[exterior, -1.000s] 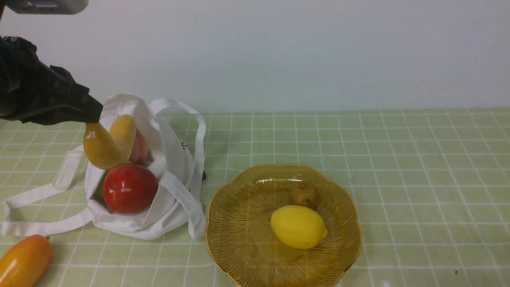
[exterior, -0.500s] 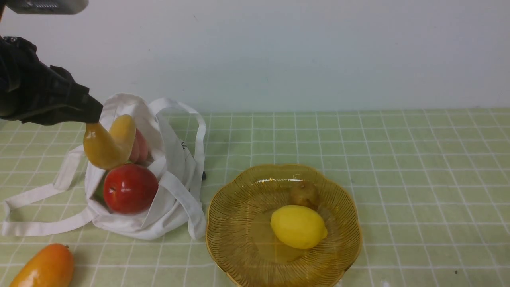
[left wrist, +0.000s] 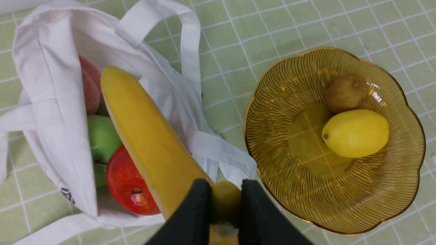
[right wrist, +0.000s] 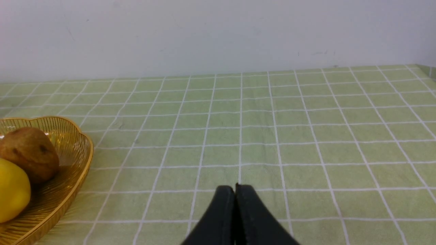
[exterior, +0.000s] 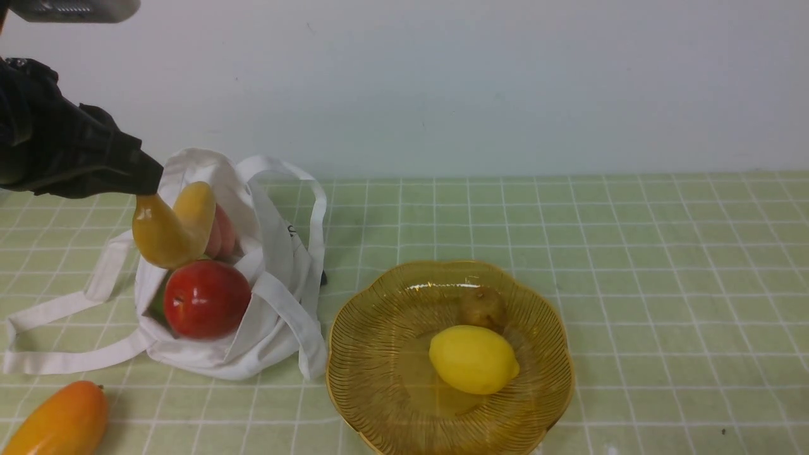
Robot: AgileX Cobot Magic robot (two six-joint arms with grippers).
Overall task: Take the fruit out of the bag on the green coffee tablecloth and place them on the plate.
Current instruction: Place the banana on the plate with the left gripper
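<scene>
Found the mango (exterior: 57, 420) lying on the tablecloth (exterior: 632, 253) at the near left edge. Saw a lemon (exterior: 473, 359) and a small brown fruit (exterior: 482, 306) on the plate (exterior: 366, 354). Farther back, noted red apple (exterior: 206, 298), green apple (left wrist: 102, 136) and peach (left wrist: 89, 88) inside the bag (exterior: 278, 253), left gripper (left wrist: 224, 190) clamped on the banana (exterior: 170, 227) above it. Saw right gripper (right wrist: 235, 190) pinched together, empty.

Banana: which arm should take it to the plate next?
Left. The left claw is shut on the banana by its end, above the bag, with the plate close by. The right claw is shut and empty over the tablecloth to the right of the plate.
</scene>
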